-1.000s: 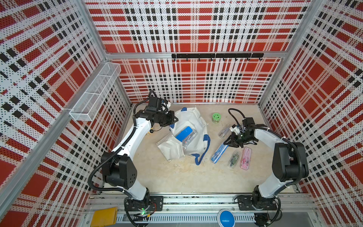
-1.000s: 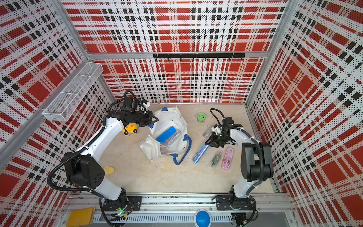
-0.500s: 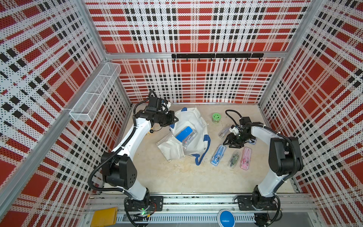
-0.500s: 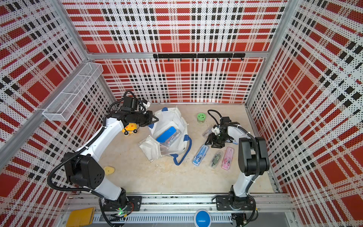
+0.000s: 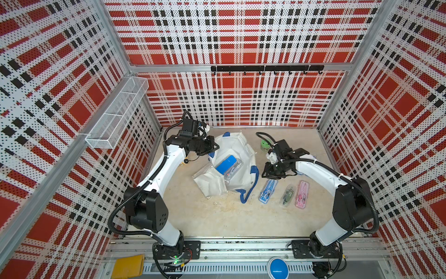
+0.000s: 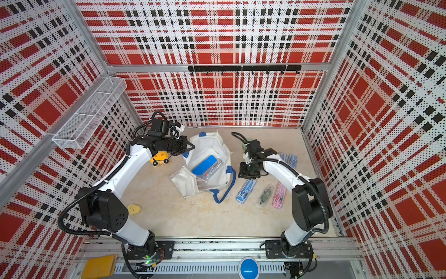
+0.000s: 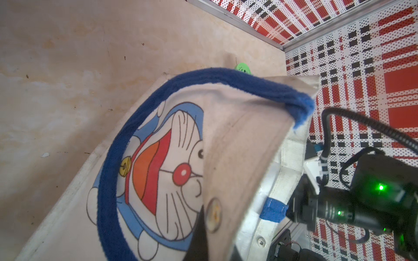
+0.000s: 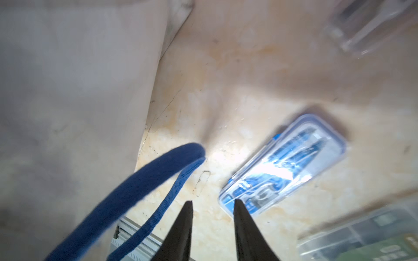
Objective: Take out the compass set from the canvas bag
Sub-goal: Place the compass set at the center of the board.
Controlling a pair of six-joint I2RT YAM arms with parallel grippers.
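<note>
Left gripper (image 5: 213,146): clamped on the rim of the large white canvas bag (image 5: 241,149) with blue strap handles. It holds the mouth up and open. In the left wrist view I see one dark finger pressed to the fabric beside a round metal snap (image 7: 213,214).
Right gripper (image 8: 212,203): jaws a little apart with nothing between them. It hangs low over the beige table (image 5: 217,217), by the end of a flat blue plastic compass case (image 5: 268,190) and just beside the loose blue strap (image 8: 140,187).
Inside the bag: a clear hard plastic case (image 5: 232,169) lies in the open mouth, touching a blue rectangular box (image 5: 225,163). I take the clear one for the compass set to fetch, but its contents are too small to tell.
Outside the bag: the blue case, a clear case with green inside (image 5: 287,195) and a pink case (image 5: 301,194) lie side by side, apart from the bag.
Handling, my guess: light, stiff and smooth-shelled, so it could slip or skid. The bag is soft and would sag if released.
Where I'd grip: across the narrow width, near the middle of the long edges.
Risk: pinching fabric or the blue box along with it.
</note>
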